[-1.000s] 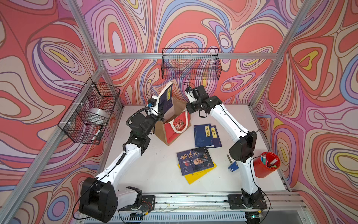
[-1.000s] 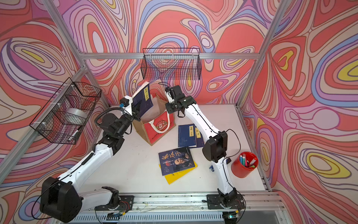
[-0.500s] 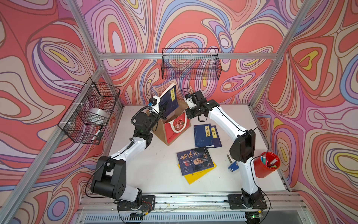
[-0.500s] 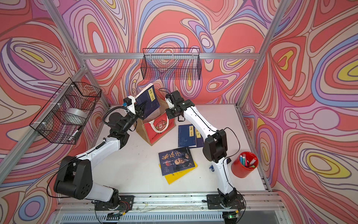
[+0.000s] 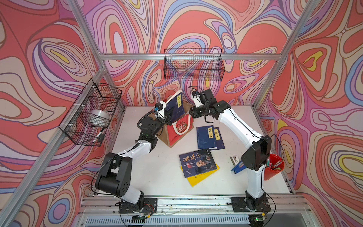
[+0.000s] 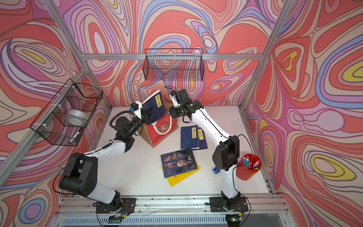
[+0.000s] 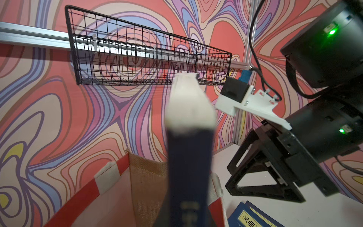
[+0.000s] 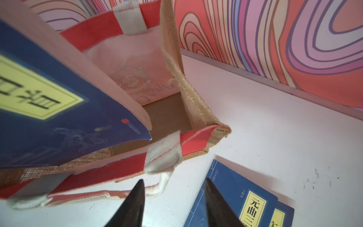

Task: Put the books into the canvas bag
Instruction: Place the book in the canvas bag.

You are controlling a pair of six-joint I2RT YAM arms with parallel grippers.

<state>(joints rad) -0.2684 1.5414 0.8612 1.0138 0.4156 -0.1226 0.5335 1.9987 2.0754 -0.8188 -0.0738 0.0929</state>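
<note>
The canvas bag (image 5: 177,131) (image 6: 160,133) stands open at the back of the table, tan with red panels and a round emblem. My left gripper (image 5: 169,113) is shut on a navy book (image 5: 175,107) (image 7: 189,157) with a yellow label. It holds the book upright, its lower edge over the bag's mouth (image 8: 167,116). My right gripper (image 5: 191,113) (image 8: 173,196) is open beside the bag's right rim with nothing between its fingers. The white handle (image 8: 163,155) hangs just ahead of them. Two navy books (image 5: 209,137) lie right of the bag. A portrait book (image 5: 197,163) lies on a yellow one (image 5: 198,178) nearer the front.
A black wire basket (image 5: 193,66) hangs on the back wall just above both grippers. Another (image 5: 90,112) on the left wall holds a tape roll. A red cup (image 5: 274,167) of pens and a blue stapler (image 5: 238,167) sit by the right arm's elbow.
The left arm has carried the held book rightward and slightly down, over the bag's mouth. The right gripper's jaws have opened beside the bag's rim.
</note>
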